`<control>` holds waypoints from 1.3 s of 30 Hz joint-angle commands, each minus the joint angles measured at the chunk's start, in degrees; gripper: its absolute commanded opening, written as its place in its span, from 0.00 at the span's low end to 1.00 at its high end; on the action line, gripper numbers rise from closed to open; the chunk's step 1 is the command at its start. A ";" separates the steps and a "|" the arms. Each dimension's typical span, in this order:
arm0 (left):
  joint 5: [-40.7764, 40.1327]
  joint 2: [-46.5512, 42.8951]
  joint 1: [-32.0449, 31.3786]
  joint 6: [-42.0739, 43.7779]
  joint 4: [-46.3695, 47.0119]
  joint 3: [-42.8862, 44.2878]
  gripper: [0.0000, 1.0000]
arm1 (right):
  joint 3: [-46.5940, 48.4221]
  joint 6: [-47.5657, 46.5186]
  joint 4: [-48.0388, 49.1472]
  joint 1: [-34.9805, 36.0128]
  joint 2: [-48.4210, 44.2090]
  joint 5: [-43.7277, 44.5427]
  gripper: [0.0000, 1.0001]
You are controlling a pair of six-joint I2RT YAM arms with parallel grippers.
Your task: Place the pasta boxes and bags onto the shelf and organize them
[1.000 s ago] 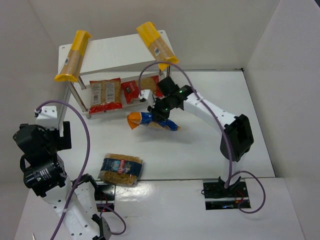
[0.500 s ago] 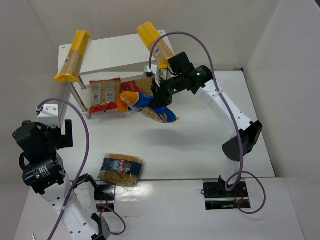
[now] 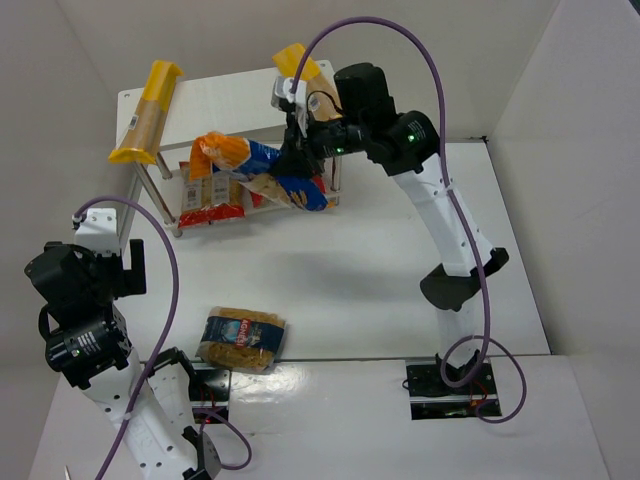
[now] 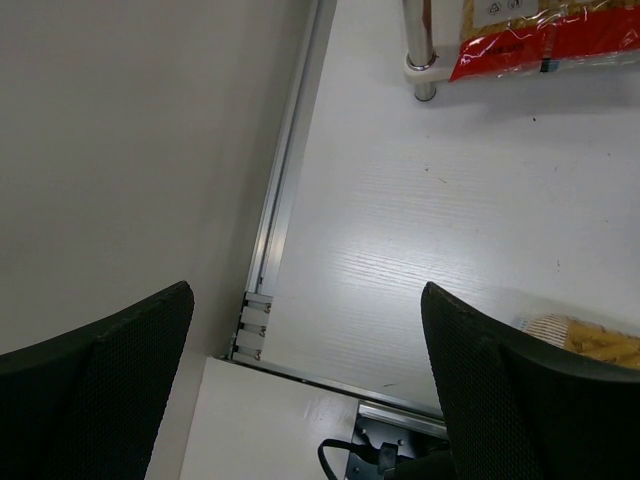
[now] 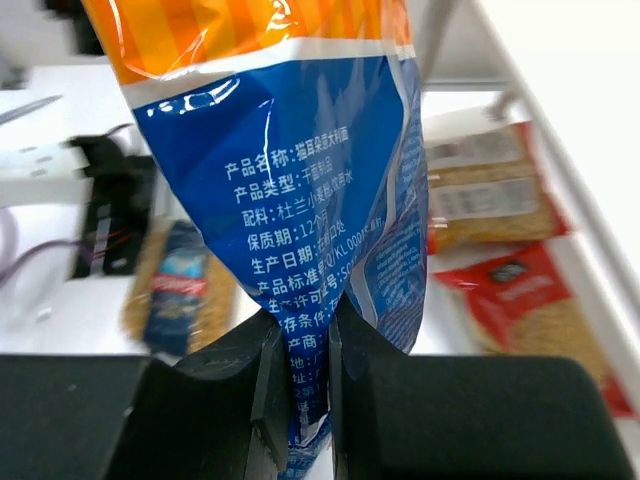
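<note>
The right end effector [image 5: 298, 352], clenched on the blue bag [image 3: 264, 160], should probably level it before sliding it onto the shelf [image 3: 220, 100].

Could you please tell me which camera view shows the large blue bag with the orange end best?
The top external view: it shows nearly the whole blue bag held by the right gripper near the shelf. The right wrist view shows only part of it close up, pinched between the fingers. The left wrist view misses it.
</note>
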 commanded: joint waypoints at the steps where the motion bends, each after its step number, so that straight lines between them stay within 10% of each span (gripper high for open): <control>1: 0.62 0.15 0.37 -0.70 1.95 0.55 1.00 | 11.11 0.84 10.28 0.64 1.49 5.46 0.00; 7: -1.92 0.15 0.37 -0.70 0.90 1.08 1.00 | 29.76 -1.62 12.11 1.95 10.29 16.79 0.00; 39: -5.79 -1.96 0.37 -2.28 -0.68 4.86 1.00 | 31.27 -36.69 39.37 9.34 22.86 50.47 0.00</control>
